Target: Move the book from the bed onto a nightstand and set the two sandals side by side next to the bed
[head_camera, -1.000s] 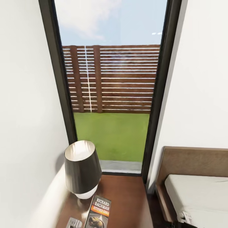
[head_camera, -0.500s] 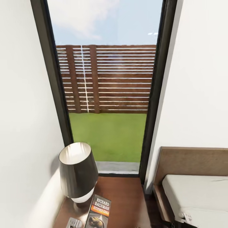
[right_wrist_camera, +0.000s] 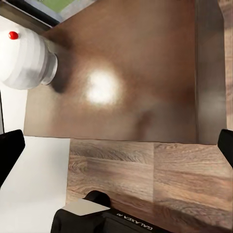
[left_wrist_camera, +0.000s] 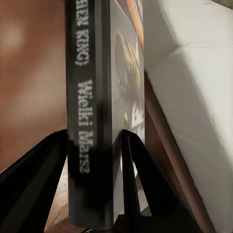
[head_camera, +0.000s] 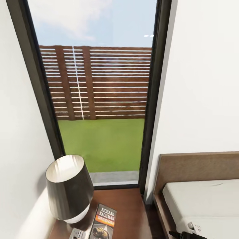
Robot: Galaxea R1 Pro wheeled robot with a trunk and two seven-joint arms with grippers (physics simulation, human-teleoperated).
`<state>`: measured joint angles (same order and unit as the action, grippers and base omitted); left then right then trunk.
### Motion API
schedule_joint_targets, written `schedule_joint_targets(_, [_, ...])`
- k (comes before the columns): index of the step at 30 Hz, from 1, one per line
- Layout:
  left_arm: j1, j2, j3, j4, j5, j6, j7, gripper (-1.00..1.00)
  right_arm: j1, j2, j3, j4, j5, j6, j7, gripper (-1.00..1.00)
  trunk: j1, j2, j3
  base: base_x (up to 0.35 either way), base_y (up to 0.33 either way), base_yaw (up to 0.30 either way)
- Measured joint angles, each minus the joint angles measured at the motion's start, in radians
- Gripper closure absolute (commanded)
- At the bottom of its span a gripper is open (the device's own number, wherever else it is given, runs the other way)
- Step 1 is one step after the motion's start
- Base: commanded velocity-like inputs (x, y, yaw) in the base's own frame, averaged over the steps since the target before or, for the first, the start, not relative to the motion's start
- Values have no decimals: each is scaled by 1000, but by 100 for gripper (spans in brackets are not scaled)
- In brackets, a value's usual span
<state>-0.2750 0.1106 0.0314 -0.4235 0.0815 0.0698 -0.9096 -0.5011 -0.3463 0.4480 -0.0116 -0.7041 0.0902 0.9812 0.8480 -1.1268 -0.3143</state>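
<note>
The book [head_camera: 104,220], a dark paperback with white "Richard Bachman" lettering and an orange band, hangs just above the dark brown nightstand [head_camera: 127,209]. My left gripper [left_wrist_camera: 92,136] is shut on the book [left_wrist_camera: 92,97], one black finger on each side of its spine. A grey part of that gripper [head_camera: 77,234] shows beside the book. The bed [head_camera: 199,199], with its white mattress and brown headboard, lies to the right. My right gripper [right_wrist_camera: 116,145] is open wide above the nightstand top [right_wrist_camera: 141,82], holding nothing. The sandals are out of view.
A lamp [head_camera: 68,189] with a dark shade stands on the nightstand's left side, close to the book. A tall black-framed window [head_camera: 99,99] rises behind it, and a white wall hugs the left. Wood-plank floor [right_wrist_camera: 160,170] runs beside the nightstand.
The camera has shifted, so the window and lamp slid left in the picture. The book keeps its place in the view, still held by my left gripper.
</note>
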Motion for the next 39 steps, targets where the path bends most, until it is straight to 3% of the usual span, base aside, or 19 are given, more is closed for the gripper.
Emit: schedule_joint_targets(39, [0,2,5,-1,7,3,-7,100,0,0,0,0,0,1,0,-100,0,0,0,35,0,0])
